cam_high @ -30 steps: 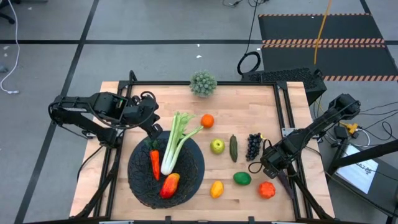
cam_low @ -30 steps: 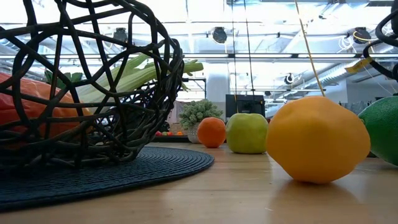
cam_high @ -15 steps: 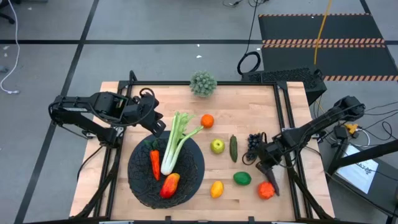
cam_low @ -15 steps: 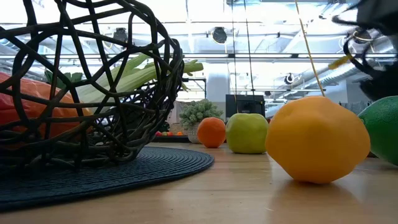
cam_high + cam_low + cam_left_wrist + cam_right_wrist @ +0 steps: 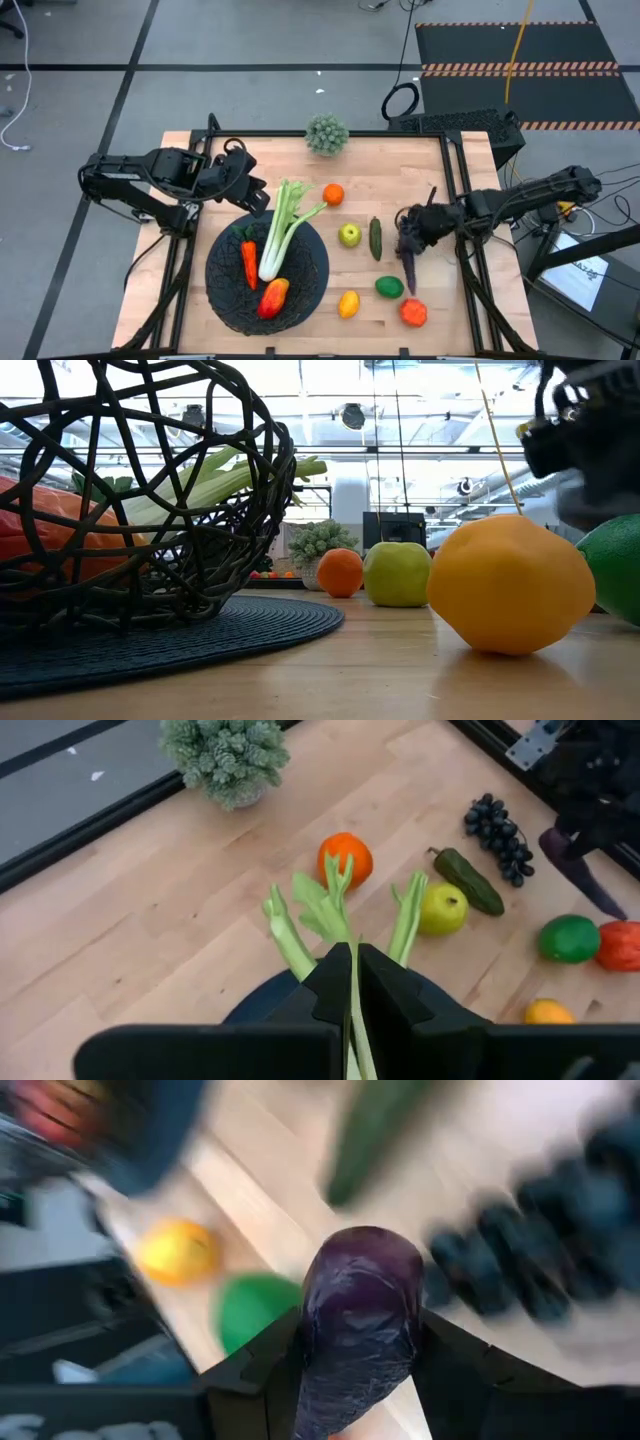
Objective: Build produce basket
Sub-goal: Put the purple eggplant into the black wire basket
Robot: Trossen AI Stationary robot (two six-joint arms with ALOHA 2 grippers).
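Purple eggplant [image 5: 358,1330] sits clamped between the fingers of the right tool [image 5: 410,250] — its long axis runs from the grapes [image 5: 407,232] toward the near edge of the surface [image 5: 290,162], tip down by the lime [image 5: 389,287]. No writing can be read anywhere. The basket [image 5: 313,285] lies at the near left, holding carrot [image 5: 248,262], mango [image 5: 272,296] and celery [image 5: 283,226], whose leafy end points over the rim toward the orange [image 5: 333,194]. The left tool [image 5: 255,203] is shut, beside the celery's top — nothing held.
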